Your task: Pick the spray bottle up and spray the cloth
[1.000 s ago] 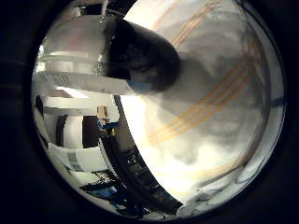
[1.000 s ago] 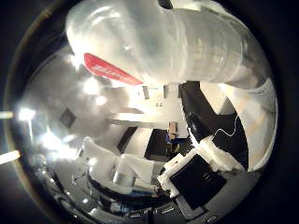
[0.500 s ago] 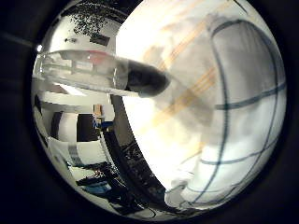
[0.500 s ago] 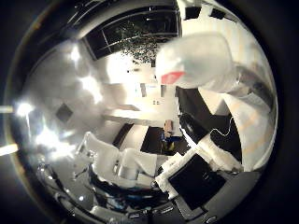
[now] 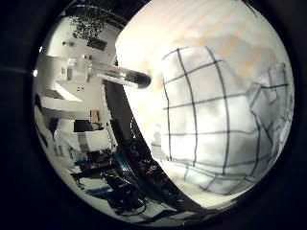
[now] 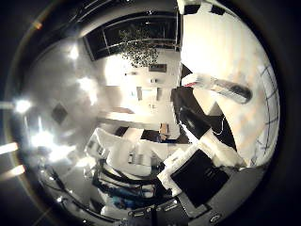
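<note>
Standing apart from the hand, spray bottle [image 5: 120,75] near cloth [image 5: 211,129]; finger state probably unreadable.

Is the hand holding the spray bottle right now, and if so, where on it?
Nothing is held. The spray bottle stands apart from the palm on the table, beside the checked cloth. No fingers show round it.

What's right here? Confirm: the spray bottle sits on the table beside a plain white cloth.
Wrong on the cloth: it is white with dark grid lines, not plain, as the little finger side palm view shows. The spray bottle does sit on the table beside it.
</note>
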Controlling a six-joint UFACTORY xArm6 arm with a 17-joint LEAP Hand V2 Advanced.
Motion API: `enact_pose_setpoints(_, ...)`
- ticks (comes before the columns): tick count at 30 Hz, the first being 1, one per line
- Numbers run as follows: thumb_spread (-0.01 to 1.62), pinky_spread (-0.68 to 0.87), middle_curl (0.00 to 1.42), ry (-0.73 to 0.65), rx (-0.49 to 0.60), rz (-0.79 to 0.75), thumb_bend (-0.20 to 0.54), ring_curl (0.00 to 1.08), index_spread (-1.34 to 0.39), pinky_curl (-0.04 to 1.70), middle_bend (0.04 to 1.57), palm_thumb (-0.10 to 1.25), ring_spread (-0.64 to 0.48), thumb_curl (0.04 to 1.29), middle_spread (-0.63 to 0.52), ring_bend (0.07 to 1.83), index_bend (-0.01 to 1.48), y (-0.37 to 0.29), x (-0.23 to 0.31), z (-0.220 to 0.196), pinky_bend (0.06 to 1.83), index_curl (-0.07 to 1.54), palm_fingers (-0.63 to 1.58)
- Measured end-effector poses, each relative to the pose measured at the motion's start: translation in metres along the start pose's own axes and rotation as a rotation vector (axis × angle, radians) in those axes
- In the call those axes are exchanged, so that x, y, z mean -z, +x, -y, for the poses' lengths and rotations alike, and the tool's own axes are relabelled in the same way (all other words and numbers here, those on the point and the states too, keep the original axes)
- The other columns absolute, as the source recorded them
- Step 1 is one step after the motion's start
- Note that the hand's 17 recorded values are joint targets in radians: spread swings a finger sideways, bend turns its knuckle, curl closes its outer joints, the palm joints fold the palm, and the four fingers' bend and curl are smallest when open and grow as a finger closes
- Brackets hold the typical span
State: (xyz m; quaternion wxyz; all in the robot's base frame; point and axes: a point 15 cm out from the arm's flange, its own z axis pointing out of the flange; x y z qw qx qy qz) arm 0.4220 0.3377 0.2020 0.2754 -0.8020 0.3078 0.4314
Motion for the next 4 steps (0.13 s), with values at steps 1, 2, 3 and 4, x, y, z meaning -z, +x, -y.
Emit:
enact_pose_setpoints(1, 1.03, 0.37, 0.35, 0.009, -0.004, -0.006, -0.021, 0.25, -0.31, 0.37, 0.30, 0.80, 0.07, 0.49, 0.04, 0.42, 0.18, -0.002, 0.008, -0.006, 0.27, 0.33, 0.27)
enact_pose_setpoints(2, 1.03, 0.37, 0.35, 0.014, -0.012, -0.019, -0.021, 0.25, -0.31, 0.36, 0.30, 0.80, 0.07, 0.49, 0.03, 0.41, 0.18, -0.001, 0.019, -0.014, 0.27, 0.33, 0.28)
enact_pose_setpoints(3, 1.03, 0.37, 0.35, 0.016, -0.019, -0.033, -0.020, 0.25, -0.31, 0.36, 0.30, 0.80, 0.07, 0.49, 0.03, 0.41, 0.17, -0.001, 0.027, -0.023, 0.27, 0.33, 0.28)
enact_pose_setpoints(4, 1.03, 0.37, 0.36, 0.014, -0.027, -0.052, -0.018, 0.25, -0.31, 0.36, 0.30, 0.81, 0.07, 0.49, 0.03, 0.40, 0.17, 0.002, 0.036, -0.032, 0.27, 0.33, 0.29)
